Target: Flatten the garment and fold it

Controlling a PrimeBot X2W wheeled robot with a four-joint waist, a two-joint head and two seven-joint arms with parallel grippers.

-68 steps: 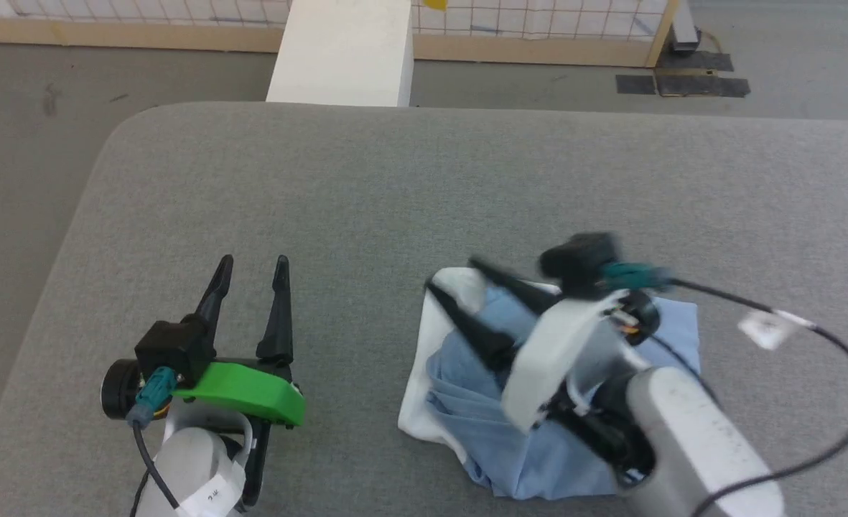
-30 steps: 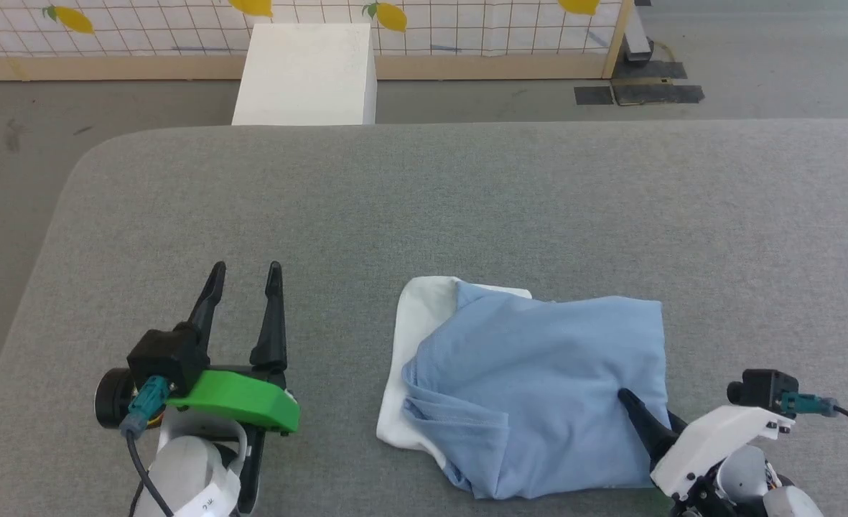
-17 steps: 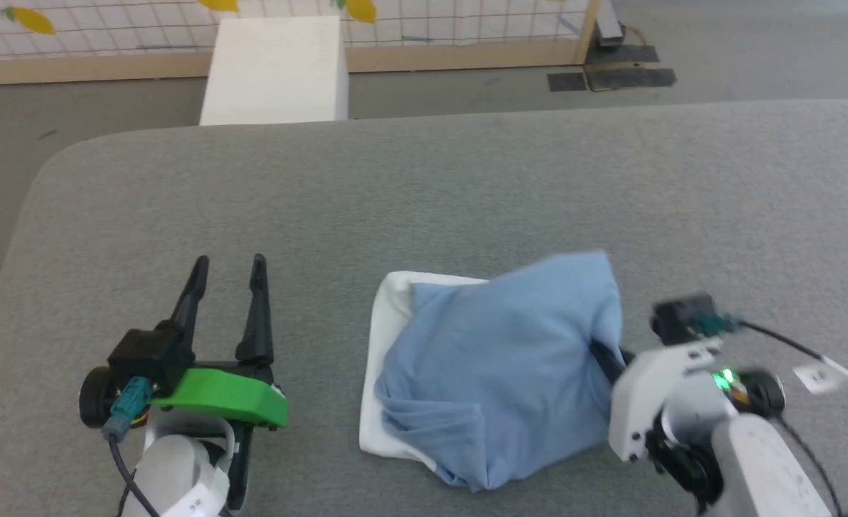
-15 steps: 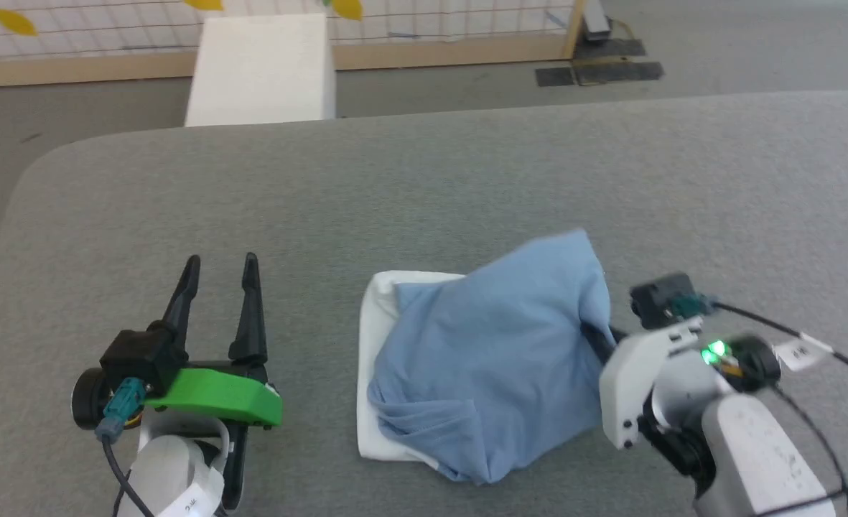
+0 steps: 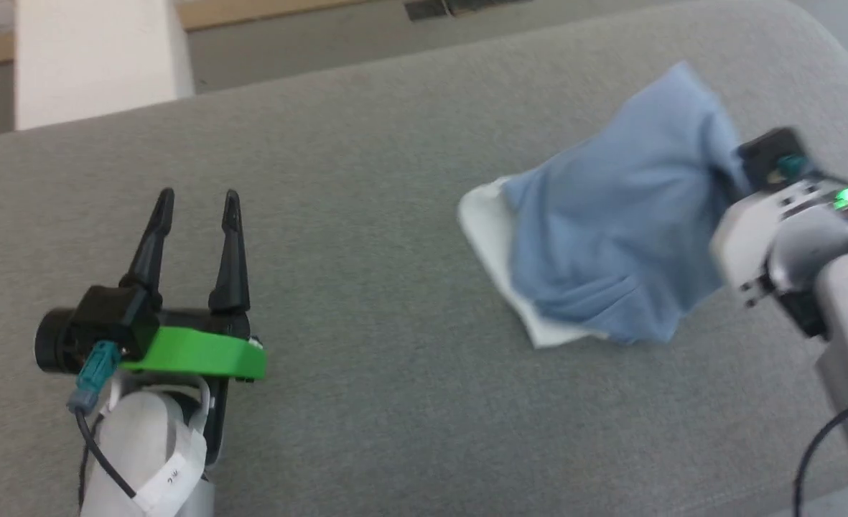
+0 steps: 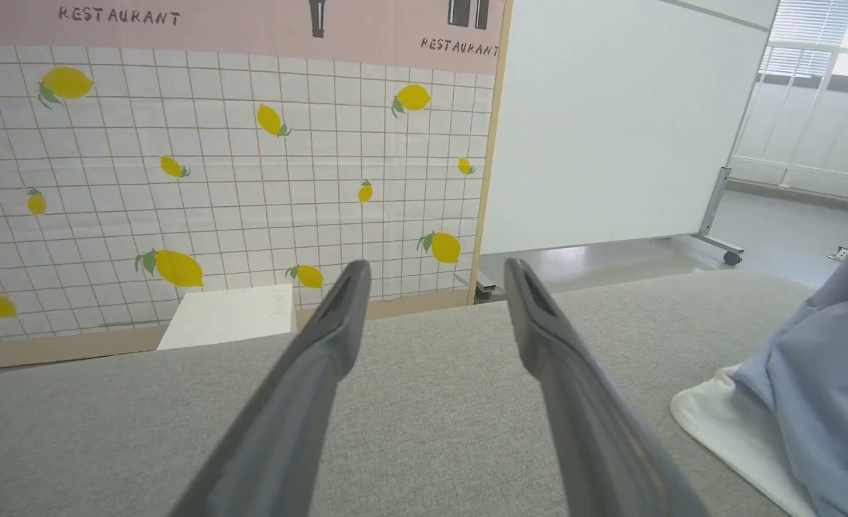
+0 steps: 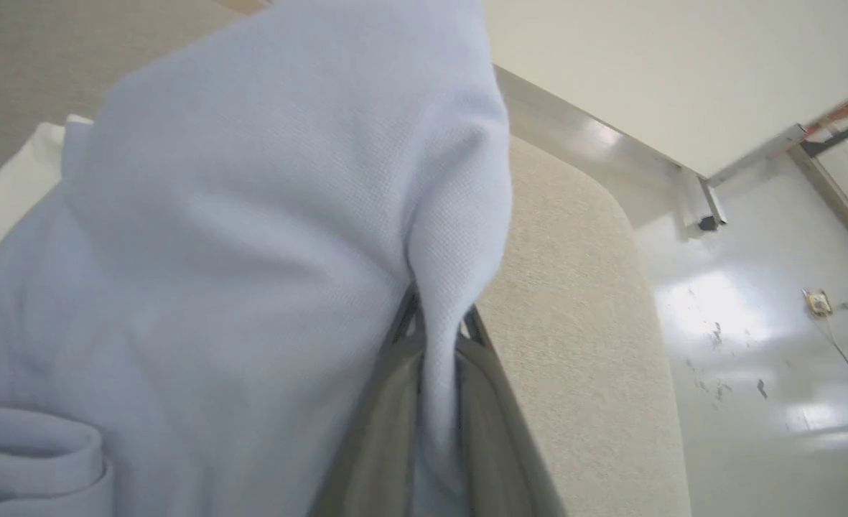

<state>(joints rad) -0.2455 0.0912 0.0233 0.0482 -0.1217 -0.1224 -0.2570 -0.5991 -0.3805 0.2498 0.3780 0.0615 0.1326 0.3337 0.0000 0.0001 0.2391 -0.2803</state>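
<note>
The garment, light blue with a white inner part, is bunched at the right of the grey padded table. Its right side is lifted off the table while its left side still rests there. My right gripper is shut on a fold of the blue fabric; in the head view its fingertips are hidden behind the cloth. The garment drapes over them in the right wrist view. My left gripper stands open at the lower left, well apart from the garment.
A white box stands on the floor beyond the table's far edge. A lemon-patterned tiled wall and a white board on wheels lie behind. The table's rounded corner is just right of the lifted cloth.
My right gripper closed on the garment's right side and lifted it up and away. The head camera has swung, shifting the whole picture. The left gripper has stayed open.
</note>
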